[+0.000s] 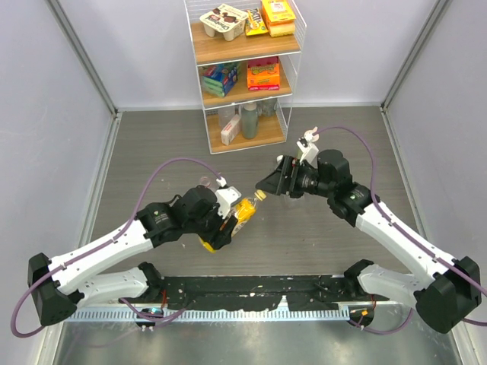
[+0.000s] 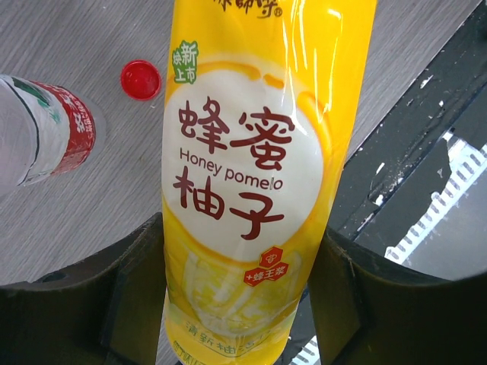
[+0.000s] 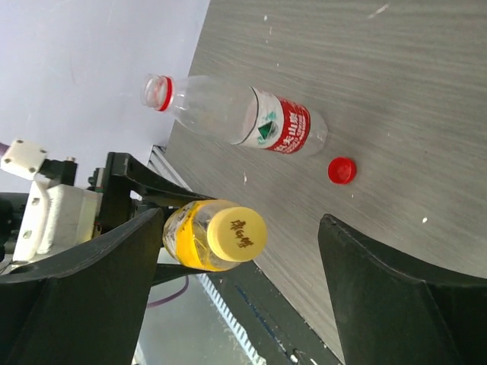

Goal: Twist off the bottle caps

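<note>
Left fingers [image 2: 76, 304] grip juice bottle [image 2: 251, 152]; red-label bottle [image 2: 53, 129] cropped.

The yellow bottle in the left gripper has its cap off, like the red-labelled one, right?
No: the yellow cap is still on the yellow bottle, as the right wrist view shows. The left gripper does hold it; the red-labelled bottle is capless.

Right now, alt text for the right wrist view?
A yellow plastic screw cap, still on a yellow-orange plastic juice bottle, sits between the open fingers of the right claw. Behind it on the grey table: a clear plastic bottle with red label, uncapped, and a small round red plastic cap loose beside it.
</note>
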You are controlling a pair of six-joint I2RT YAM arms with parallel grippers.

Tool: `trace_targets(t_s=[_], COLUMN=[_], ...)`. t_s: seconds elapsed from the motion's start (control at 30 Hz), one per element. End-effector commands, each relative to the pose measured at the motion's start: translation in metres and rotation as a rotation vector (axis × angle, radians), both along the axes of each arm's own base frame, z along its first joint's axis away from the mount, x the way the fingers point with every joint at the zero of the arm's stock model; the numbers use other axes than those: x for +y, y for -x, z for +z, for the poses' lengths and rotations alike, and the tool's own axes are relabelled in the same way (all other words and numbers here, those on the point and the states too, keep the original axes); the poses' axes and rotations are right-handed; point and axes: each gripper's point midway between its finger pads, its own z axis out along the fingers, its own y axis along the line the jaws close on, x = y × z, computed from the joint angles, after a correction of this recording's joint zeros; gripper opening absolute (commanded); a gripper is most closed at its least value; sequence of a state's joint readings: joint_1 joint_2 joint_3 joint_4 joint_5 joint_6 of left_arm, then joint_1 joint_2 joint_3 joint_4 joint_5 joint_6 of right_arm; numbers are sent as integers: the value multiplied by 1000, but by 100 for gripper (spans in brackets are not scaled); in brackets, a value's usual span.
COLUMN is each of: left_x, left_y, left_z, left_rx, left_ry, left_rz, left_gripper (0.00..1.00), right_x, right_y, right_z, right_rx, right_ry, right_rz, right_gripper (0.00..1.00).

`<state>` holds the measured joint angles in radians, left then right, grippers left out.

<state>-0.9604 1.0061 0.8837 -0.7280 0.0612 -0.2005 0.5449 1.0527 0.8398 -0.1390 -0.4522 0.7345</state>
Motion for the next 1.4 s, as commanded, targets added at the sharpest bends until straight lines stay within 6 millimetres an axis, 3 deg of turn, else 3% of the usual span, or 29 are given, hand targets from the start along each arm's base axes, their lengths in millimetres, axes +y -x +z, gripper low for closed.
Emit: trace_targets(t_s=[0.0, 0.27, 0.43, 0.53, 0.63, 0.73, 0.87, 1.07, 1.37], left_x=[-1, 0, -1, -1, -1, -1, -1, -2, -16], left_y=[-5, -5, -6, -6, -6, -5, -5, -5, 6], left_z=[5, 4, 4, 3, 2, 2, 3, 8, 38], left_rx=[-23, -22, -24, -18, -14, -14, -18, -23, -33], left_ry=[-2, -3, -5, -11, -17, -15, -10, 7, 154], left_rz=[11, 13, 13, 12, 12, 11, 11, 11, -49], left_gripper=[0, 0, 0, 0, 0, 0, 0, 0, 0], right_x=[6, 16, 21, 23, 23, 23, 23, 23, 23], right_y=[0, 1, 4, 5, 6, 7, 8, 9, 20], right_z=[-2, -9, -13, -9, -9, -4, 6, 23, 55], right_rx=[51, 98, 133, 117, 115, 98, 55, -38, -214], right_ry=[-40, -89, -94, -112, -109, -117, -129, -126, -175], right_rz=[17, 56, 89, 104, 112, 117, 132, 171, 245], right_gripper=[85, 75, 63, 49, 42, 19, 2, 2, 1])
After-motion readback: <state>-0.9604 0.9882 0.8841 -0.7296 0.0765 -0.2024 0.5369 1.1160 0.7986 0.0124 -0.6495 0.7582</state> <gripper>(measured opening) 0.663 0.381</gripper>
